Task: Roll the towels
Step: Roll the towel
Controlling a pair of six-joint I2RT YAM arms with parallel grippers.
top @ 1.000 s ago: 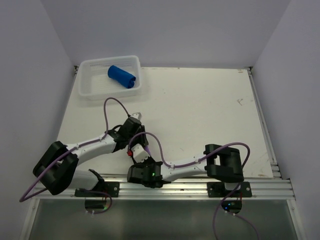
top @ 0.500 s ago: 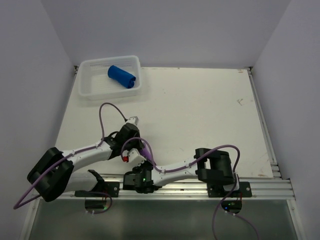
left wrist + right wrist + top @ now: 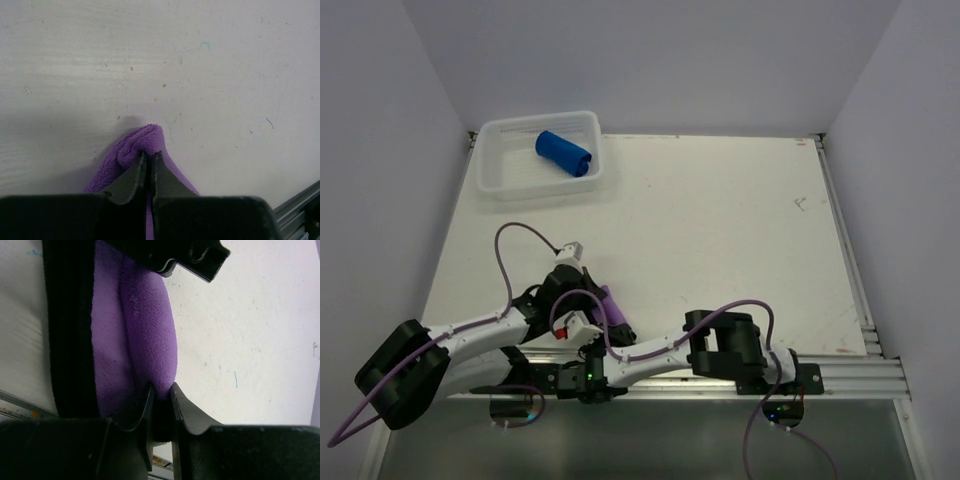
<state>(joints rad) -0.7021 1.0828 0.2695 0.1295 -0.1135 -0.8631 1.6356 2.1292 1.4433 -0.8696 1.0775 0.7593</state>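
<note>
White desk (image 3: 720, 220) walled on three sides, your right half open, blue towel (image 3: 564, 154) in far-left basket (image 3: 540, 188), purple towel (image 3: 613, 310) at near edge, arms folded low, left pincer (image 3: 148, 155) and right pincer (image 3: 161, 390) both pinching it.

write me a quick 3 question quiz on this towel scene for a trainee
1. True or false: the blue towel lies flat outside the white basket.
2. What does the left gripper pinch? A) the basket rim B) the purple towel C) a cable
3. How many grippers are shut on the purple towel?
Key: 1. False, it sits rolled inside the basket. 2. B. 3. Two; the right gripper pinches it too.
</note>
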